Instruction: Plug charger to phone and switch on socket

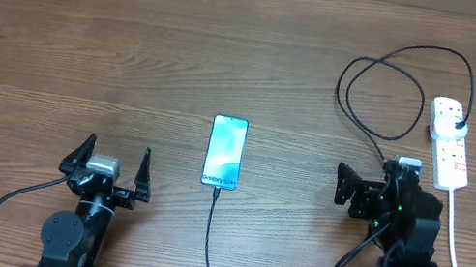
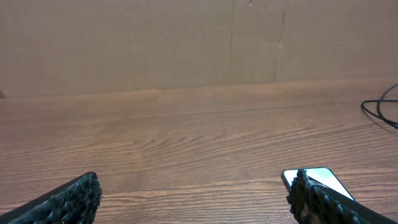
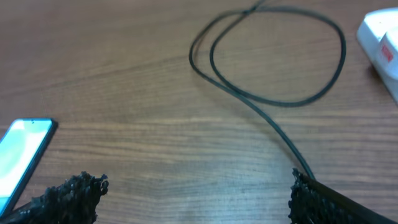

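A brown wooden surface point(image 1: 89, 29) is filling the overhead view. The phone point(image 1: 225, 153) is lying flat mid-surface, screen up. The black charger cable point(image 1: 207, 231) is running from its bottom edge toward the near side, then looping up to the power strip point(image 1: 450, 141) at far right. The left tool point(image 1: 110, 168) and the right tool point(image 1: 372, 182) are both gaping wide and gripping nothing.

From the left wrist, the phone's corner is showing behind the right finger.

From the right wrist, the cable loop is lying ahead, with the phone at the left edge.

We see a matt, grained wooden table point(image 1: 89, 29), a glossy-screened phone point(image 1: 225, 151), a smooth plastic socket point(image 1: 450, 161), a matt black charger point(image 1: 210, 217).
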`<state>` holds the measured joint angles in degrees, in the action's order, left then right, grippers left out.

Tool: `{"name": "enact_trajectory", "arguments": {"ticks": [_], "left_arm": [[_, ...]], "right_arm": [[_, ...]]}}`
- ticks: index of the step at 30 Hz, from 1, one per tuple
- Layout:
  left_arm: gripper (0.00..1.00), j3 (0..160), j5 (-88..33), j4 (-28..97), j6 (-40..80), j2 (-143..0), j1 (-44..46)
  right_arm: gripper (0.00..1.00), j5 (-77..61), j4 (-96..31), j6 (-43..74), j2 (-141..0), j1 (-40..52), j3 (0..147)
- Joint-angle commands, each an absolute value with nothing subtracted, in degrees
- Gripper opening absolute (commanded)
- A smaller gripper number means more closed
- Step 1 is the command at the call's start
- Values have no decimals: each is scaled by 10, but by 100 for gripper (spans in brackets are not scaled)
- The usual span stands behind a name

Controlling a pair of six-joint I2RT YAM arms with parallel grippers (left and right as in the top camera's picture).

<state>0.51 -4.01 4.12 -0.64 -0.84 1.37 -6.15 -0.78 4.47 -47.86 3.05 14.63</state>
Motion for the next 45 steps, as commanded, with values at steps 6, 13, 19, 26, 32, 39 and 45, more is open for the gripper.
{"name": "enact_trajectory", "arguments": {"ticks": [6,13,19,26,32,39,45], "left_arm": [[99,3,-41,42,-17,-3,7],[100,3,-41,42,-17,-3,7],[99,3,-40,42,-17,-3,7],[100,3,-40,42,-17,-3,7],[100,3,-41,42,-17,-3,7],[99,3,-41,42,-17,-3,7],[100,3,-41,42,-17,-3,7]], "right_arm": [[100,-61,67,44,-446,31,87],[100,-68,79,44,-425,31,64],[100,-72,78,44,-396,31,43],[100,-72,57,44,-340,31,29],[100,-72,-3,44,-281,32,29],[100,-72,-91,44,-183,31,29],[100,-79,-100,44,-124,32,29]]}}
